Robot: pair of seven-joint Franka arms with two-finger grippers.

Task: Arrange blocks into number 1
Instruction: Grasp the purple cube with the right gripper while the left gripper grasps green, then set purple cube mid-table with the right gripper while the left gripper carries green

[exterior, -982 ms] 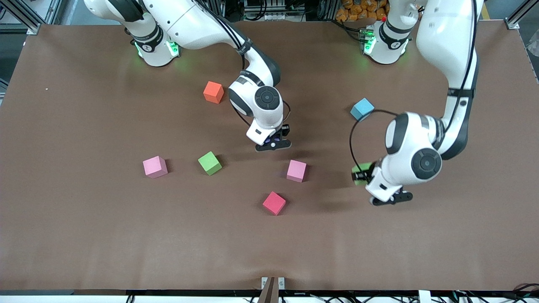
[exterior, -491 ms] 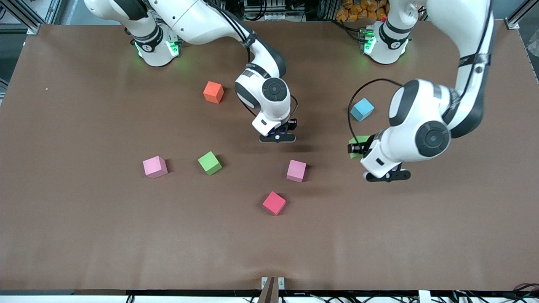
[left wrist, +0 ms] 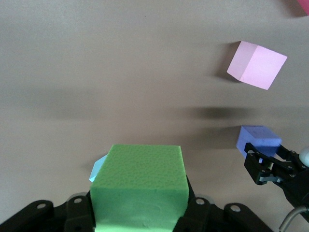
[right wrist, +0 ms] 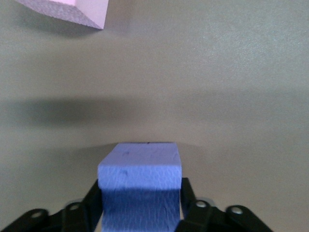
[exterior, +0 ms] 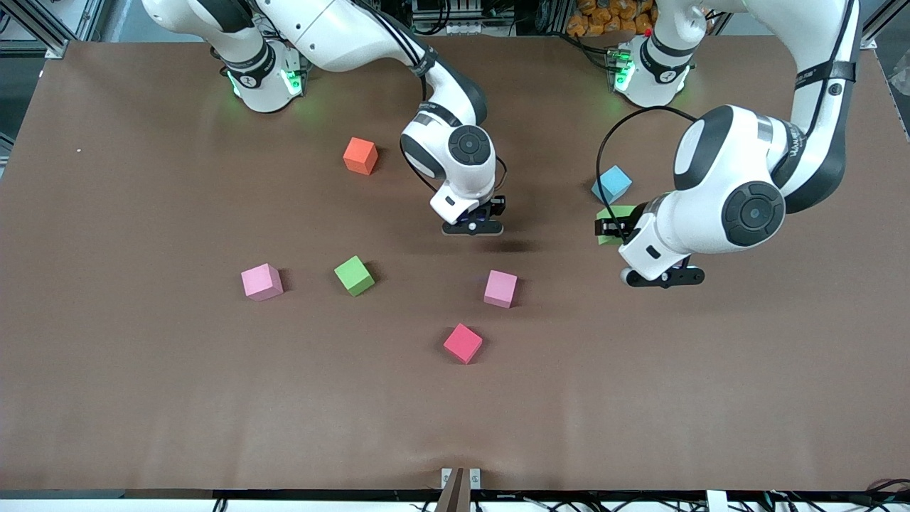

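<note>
My left gripper (exterior: 613, 227) is shut on a green block (left wrist: 140, 186), held over the table right beside the light blue block (exterior: 611, 184). A sliver of that light blue block (left wrist: 98, 169) peeks past the green one. My right gripper (exterior: 475, 222) is shut on the purple block (right wrist: 140, 183), low over bare table in the middle. The purple block (left wrist: 258, 139) also shows in the left wrist view. On the table lie an orange block (exterior: 360, 156), a second green block (exterior: 354, 275), two pink blocks (exterior: 261, 281) (exterior: 500, 289) and a red block (exterior: 463, 343).
The brown table (exterior: 142, 398) has wide bare room along the edge nearest the front camera and at both ends. The arm bases (exterior: 263, 78) (exterior: 650, 71) stand at the edge farthest from that camera.
My left gripper has carried the green block toward the arm bases, up beside the light blue block. My right gripper has shifted a little the same way with the purple block.
</note>
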